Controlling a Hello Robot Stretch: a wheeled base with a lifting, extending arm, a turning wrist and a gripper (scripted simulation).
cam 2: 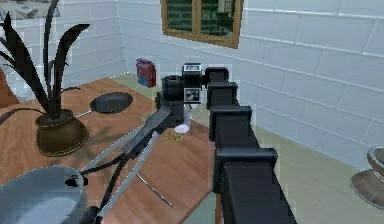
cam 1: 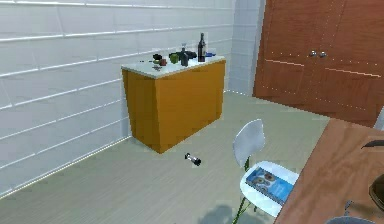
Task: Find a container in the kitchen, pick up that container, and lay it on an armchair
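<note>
Arm reaching out over the wooden bench (cam 2: 120, 125). Pincer (cam 2: 138, 143) hanging above the bench's middle, fingers pointing toward the near-left corner. It is open and has hold of nothing.

Large grey-blue bowl, likely the target, standing by the bench's near-left corner, near the pincer's fingertips. Potted plant (cam 2: 55, 125) sitting at the left edge. Dark round dish (cam 2: 112, 101) lying toward the far edge.

Judgement: the grasp is being set up. It would be best done by lining the fingers squarely on the container, lowering slowly and keeping clear of the plant's leaves before lifting.
</note>
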